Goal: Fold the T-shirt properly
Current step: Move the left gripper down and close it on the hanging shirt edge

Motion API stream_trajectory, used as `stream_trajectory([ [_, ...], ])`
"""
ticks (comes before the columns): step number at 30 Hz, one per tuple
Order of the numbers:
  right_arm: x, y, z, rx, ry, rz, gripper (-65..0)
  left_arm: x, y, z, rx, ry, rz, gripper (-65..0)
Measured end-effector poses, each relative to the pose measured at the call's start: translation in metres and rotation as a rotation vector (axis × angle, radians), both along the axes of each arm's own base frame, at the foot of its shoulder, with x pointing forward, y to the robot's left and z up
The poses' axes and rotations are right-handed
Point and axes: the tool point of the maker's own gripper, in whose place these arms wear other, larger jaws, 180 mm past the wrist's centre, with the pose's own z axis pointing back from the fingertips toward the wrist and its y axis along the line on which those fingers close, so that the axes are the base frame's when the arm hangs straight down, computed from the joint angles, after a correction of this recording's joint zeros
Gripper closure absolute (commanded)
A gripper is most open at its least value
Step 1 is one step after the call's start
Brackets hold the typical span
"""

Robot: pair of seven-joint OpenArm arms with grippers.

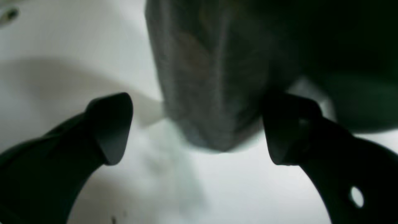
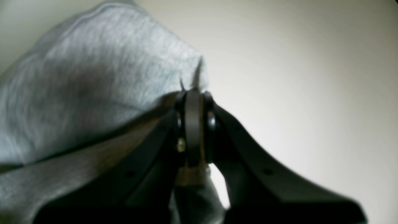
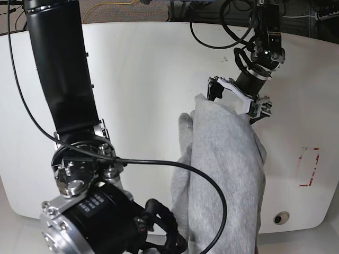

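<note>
left tool (image 1: 199, 130): jaws apart, straddling t-shirt (image 3: 225, 174) edge | right tool (image 2: 193, 124): clamped on t-shirt | t-shirt hanging above white worktop (image 3: 143, 79)

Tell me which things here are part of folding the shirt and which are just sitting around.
Part of the job:
T-shirt, grey, lifted off the table
right gripper, shut on the T-shirt
left gripper, open at the T-shirt's far end

Just there:
white table
red marking on the table
cables along the far edge
</note>
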Motion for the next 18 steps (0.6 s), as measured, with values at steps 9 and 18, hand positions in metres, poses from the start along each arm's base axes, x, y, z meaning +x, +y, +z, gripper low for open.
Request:
stream_trajectory([
  [9,-0.006,0.006,0.003,0.001,-0.011,0.026,-0.6,0.007,-0.01,-0.051,-0.007,0.135,-0.026,-62.5],
  [18,-0.004,0.006,0.003,0.002,-0.005,0.021,-0.6,0.017,-0.017,-0.054,-0.017,0.138,-0.043,-16.8],
])
